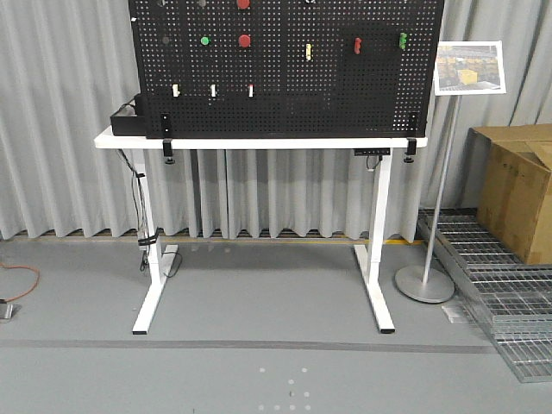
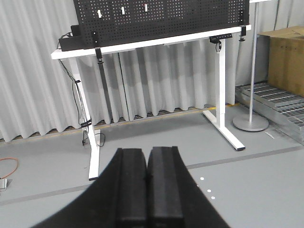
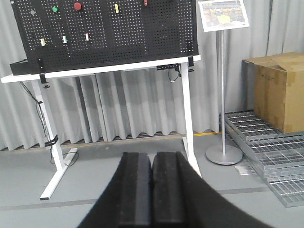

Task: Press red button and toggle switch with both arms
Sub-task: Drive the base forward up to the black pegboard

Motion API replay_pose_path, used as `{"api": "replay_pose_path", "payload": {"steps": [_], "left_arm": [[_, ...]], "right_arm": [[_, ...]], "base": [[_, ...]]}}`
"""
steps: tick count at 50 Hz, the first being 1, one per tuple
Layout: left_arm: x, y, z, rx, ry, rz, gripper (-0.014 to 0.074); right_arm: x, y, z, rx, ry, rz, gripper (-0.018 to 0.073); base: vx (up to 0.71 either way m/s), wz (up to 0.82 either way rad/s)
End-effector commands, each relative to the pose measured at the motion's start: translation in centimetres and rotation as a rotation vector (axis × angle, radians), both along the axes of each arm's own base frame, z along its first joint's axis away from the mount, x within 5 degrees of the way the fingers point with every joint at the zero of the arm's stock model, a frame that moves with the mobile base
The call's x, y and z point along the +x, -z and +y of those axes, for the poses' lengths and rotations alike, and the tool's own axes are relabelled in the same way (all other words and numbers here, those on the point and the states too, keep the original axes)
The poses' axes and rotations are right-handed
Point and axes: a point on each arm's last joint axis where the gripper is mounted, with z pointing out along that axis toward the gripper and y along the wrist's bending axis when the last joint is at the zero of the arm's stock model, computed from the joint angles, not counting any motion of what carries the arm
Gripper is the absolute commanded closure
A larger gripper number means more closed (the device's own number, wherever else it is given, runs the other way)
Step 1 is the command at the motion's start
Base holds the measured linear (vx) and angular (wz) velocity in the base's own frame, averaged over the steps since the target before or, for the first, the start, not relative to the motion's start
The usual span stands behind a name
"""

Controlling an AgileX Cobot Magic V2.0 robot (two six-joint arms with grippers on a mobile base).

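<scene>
Task appears unstarted: left tool (image 2: pixel 147 154) and right tool (image 3: pixel 152 157) sit closed and empty, the round matte red push button (image 3: pixel 77 6) far ahead, higher up, untouched.

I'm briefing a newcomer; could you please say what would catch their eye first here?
The black pegboard on the white table dominates, with a red button beside a small green button. To the right stand a sign stand and a cardboard box. In the wrist views, the left gripper and right gripper sit shut in the foreground.

No legible text, stand sign (image 1: pixel 468 67) unreadable
</scene>
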Motion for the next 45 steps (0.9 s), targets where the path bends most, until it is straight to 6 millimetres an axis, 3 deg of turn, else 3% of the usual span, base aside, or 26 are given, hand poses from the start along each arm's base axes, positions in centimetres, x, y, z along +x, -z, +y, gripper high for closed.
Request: {"api": "replay_pose_path", "payload": {"steps": [1,24,45], "left_arm": [[0.05,0.39,0.11,-0.02,-0.013,-0.055,0.0594],[0.05,0.39,0.11,-0.021,-0.012,-0.055,0.0594],[0.05,0.39,0.11,-0.021,-0.012,-0.055,0.0594]], "right_arm": [[-0.11,-0.46,0.05,-0.008,-0.005,-0.089,0.0562],[-0.11,-0.46,0.05,-0.008,-0.005,-0.089,0.0562],[-0.11,-0.46,0.05,-0.008,-0.005,-0.089,0.0562]], "base": [[0.09,0.01],[0.26,-0.05],[0.53,0.04]]}}
